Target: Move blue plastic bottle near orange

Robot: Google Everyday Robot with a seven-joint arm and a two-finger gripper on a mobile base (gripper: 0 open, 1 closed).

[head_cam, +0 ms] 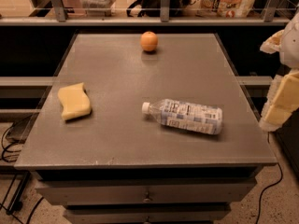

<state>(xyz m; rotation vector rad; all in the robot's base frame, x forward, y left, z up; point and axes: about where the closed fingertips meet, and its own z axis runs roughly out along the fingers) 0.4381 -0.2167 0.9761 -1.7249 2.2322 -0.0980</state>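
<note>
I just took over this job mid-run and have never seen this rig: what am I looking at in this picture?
One camera looks down on a grey table from its near side. The pale shape at the right edge is the robot's gripper, beside the table. On the table: an orange at the far end, a bottle lying on its side nearer right, cap pointing left, and a yellow sponge at left. All three lie free; none is held.

On table (121,78): bottle (187,116) front right, orange (149,41) rear centre, sponge (74,101) left. Gripper (280,101) beyond right edge.
</note>
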